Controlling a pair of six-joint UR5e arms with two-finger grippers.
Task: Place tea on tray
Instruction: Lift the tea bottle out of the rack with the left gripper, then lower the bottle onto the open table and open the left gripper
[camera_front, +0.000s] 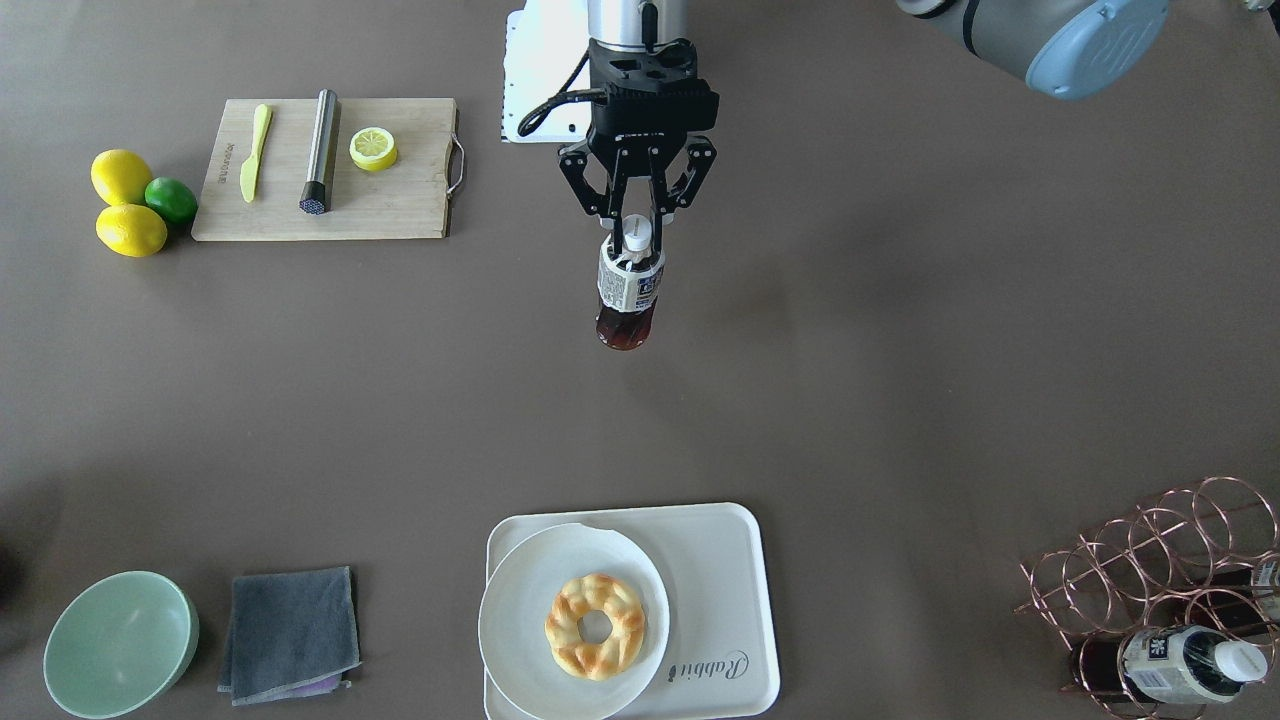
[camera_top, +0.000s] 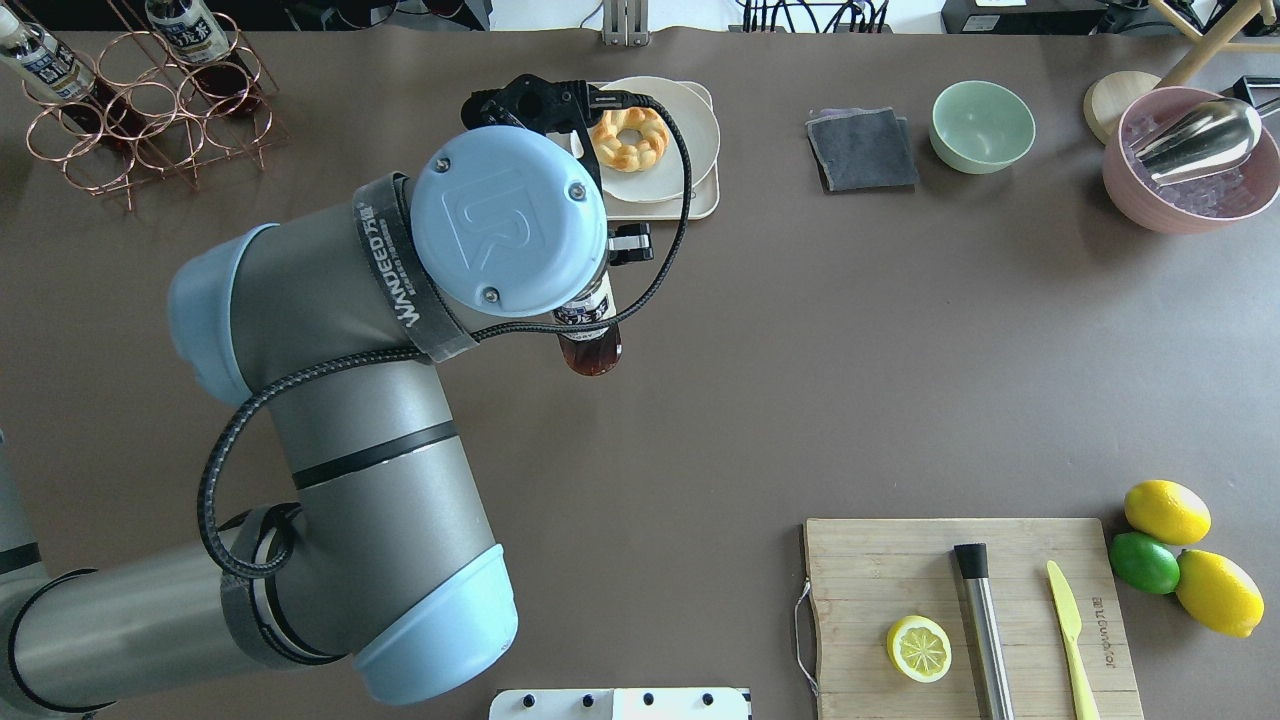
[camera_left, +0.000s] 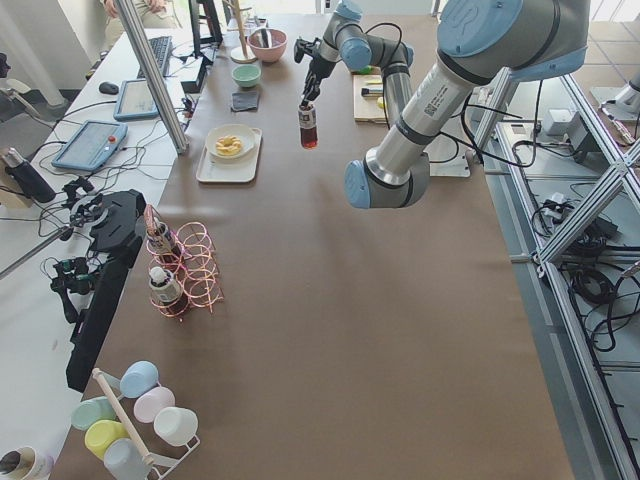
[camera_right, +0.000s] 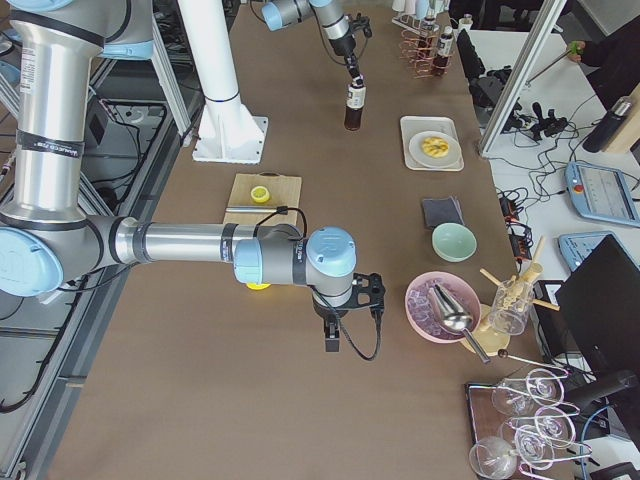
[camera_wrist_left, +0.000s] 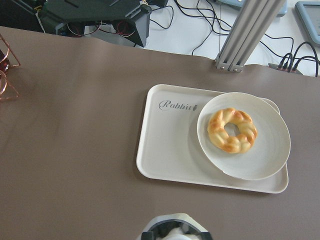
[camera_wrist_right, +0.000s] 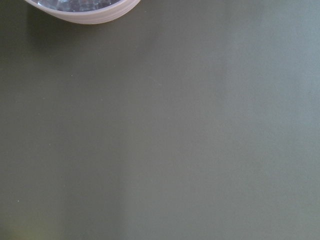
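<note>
In the front-facing view you see the left claw (camera_front: 638, 252) clamped on the neck of the tea (camera_front: 628, 292), just under its white cap. The bottle hangs upright below it, well apart from the tray (camera_front: 722, 560), on the tray's robot side. On the tray a round plate (camera_front: 520, 620) carries a doughnut (camera_front: 596, 626). The plate overlaps the tray's rim at one end, and the other end, with the script "Rabbit", is bare. From overhead, the left arm's wrist covers most of that claw, so you see only the tea's dark lower half poking out beneath it, nearer the robot than the tray. In the exterior left view the tea hangs from the claw beside the tray rather than over it, with brown bench (camera_left: 330, 300) showing between them. In the exterior right view the tea likewise sits off the tray toward the robot. The right claw (camera_right: 333, 342) points down at the bench near a pink bowl (camera_right: 443, 305), well apart from the tray. It shows only here, so you cannot tell whether it is wide or narrow. The left wrist view looks down on the tray, with the tea's white cap at the bottom edge and bare bench between cap and tray. The right wrist view gives you only bench and the pink bowl's rim.
</note>
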